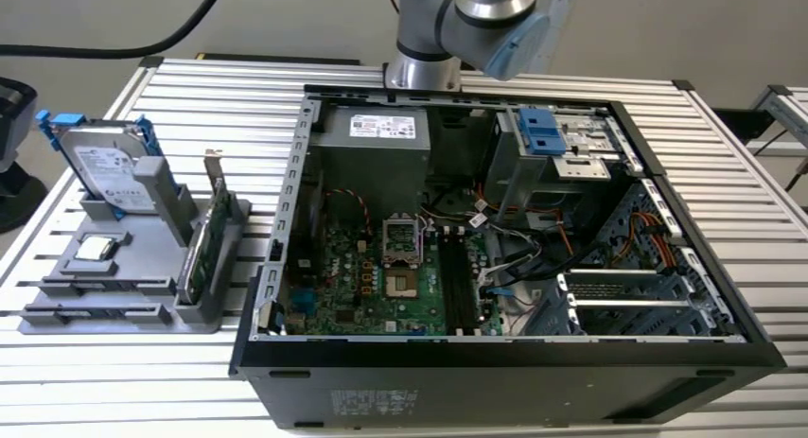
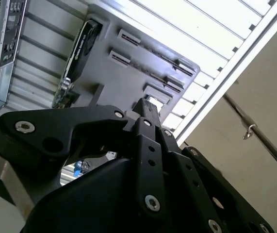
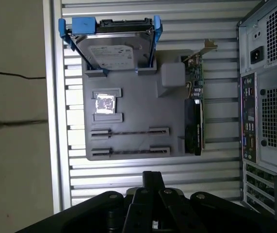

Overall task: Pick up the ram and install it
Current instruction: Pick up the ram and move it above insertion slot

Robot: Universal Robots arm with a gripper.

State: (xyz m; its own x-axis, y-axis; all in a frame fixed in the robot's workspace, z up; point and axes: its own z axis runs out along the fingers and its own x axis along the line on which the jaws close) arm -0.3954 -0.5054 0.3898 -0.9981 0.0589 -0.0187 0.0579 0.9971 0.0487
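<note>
The slatted table [image 1: 189,88] carries everything. The case [image 1: 505,381] lies on its side with the panel off, so the board [image 1: 378,287] faces up where a tool can reach it from above. The arm [image 1: 467,22] stands high behind the case, well apart from the parts.

On the exterior view's left sits the grey holder [image 1: 127,310]. It props the drive [image 1: 108,168] and the card [image 1: 208,239] on edge, I'd judge so each can be pinched by its top.

In the first wrist view the gripper [image 3: 153,177] looks down on that holder from a distance. Its jaws are drawn close together and I see nothing between them.

The ram I can place in the holder. The holder's two long slots [image 3: 130,132] each show a thin dark line that is a ram stick on edge. Whether a stick sits in the board's dark sockets [image 1: 461,277] I cannot tell.
</note>
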